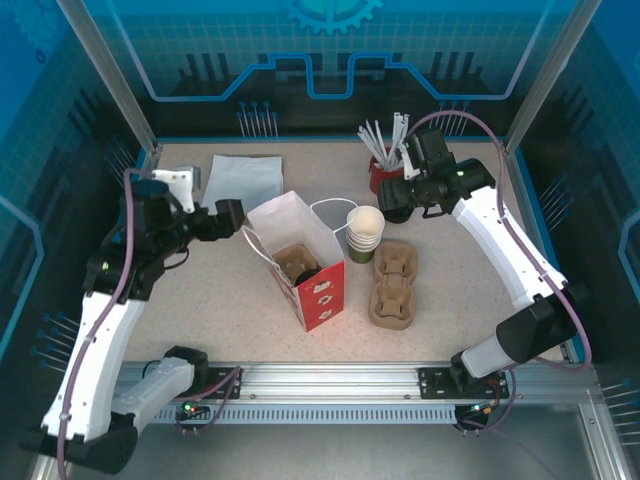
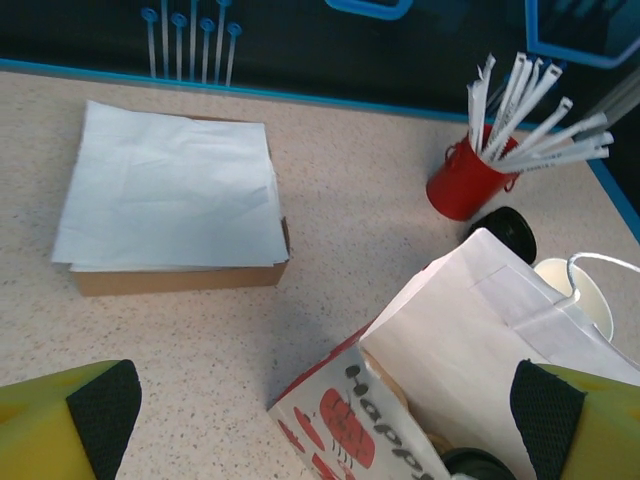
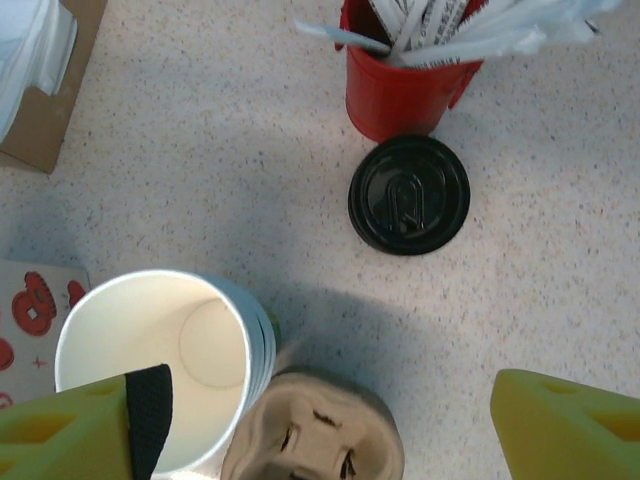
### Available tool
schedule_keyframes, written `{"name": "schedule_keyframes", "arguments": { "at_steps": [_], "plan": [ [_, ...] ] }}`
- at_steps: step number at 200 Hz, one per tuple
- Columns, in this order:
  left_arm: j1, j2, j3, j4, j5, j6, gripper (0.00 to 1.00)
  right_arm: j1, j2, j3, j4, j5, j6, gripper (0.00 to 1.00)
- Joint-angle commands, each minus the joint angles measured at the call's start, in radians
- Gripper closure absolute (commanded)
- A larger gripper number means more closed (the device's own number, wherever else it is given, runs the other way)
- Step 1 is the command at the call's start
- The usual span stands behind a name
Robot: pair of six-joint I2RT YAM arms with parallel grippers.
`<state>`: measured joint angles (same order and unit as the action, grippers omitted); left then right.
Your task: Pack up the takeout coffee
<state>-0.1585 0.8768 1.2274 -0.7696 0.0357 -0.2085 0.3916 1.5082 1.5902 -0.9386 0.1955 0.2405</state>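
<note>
Both wide, empty: left gripper (image 1: 235, 215) at red paper bag's (image 1: 320, 300) 10 o'clock, right gripper (image 1: 395, 203) at cup stack's (image 1: 365, 235) 1 o'clock. Takeout coffee (image 1: 311, 272) likely bagged; lift clear, don't snag the handles.

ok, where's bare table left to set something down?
Free: the near strip between the red bag and the front rail; the far gap between the napkin stack and the straw holder; the patch right of the pulp carrier. Crowded: bag, cup stack and carrier bunch mid-table; the black lid lies beside the straw holder.
</note>
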Motion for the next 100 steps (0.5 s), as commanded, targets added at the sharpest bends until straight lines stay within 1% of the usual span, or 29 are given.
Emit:
{"name": "schedule_keyframes", "arguments": {
  "at_steps": [1,14,32,71,100],
  "plan": [
    [0.007,-0.072,-0.037,0.042,-0.097,-0.043,0.01,-0.013,0.026,-0.046,0.186,0.014,-0.093,0.16],
    [0.007,-0.108,-0.049,0.022,-0.142,-0.028,0.01,-0.017,0.046,-0.073,0.249,0.019,-0.123,0.16],
    [0.007,-0.141,-0.049,-0.015,-0.18,-0.005,0.01,-0.019,0.085,-0.067,0.286,0.018,-0.144,0.16],
    [0.007,-0.191,-0.051,-0.075,-0.198,0.01,0.01,-0.026,0.174,-0.028,0.334,0.03,-0.169,0.18],
    [0.007,-0.221,-0.054,-0.109,-0.219,0.039,0.01,-0.034,0.256,0.038,0.326,0.038,-0.179,0.24]
  ]
}}
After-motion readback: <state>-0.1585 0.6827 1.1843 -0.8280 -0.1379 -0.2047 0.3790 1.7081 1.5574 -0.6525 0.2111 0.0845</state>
